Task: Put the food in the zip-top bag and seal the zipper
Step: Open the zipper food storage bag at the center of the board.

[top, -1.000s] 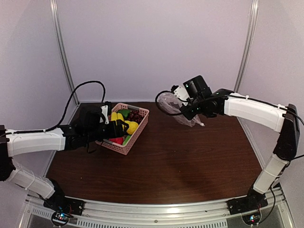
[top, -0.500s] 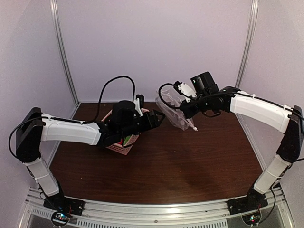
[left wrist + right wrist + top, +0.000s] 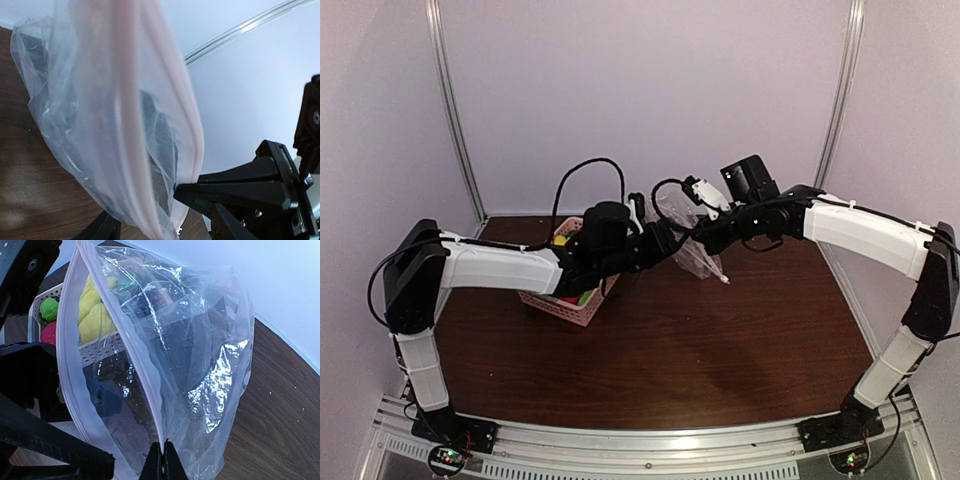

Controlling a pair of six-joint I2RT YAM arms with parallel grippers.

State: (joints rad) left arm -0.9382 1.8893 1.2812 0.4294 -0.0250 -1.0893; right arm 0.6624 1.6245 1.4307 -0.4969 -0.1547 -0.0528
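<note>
While the right pincer, clenched on the zipper, holds the zip-top bag in the air above the desk, the left pincer looks released, straddling the bag's rim. The food lies in the pink basket, left of the bag and under the left arm, the nearer one.

zip-top bag clear | zipper pale | basket pink | food yellow, green, red
</note>
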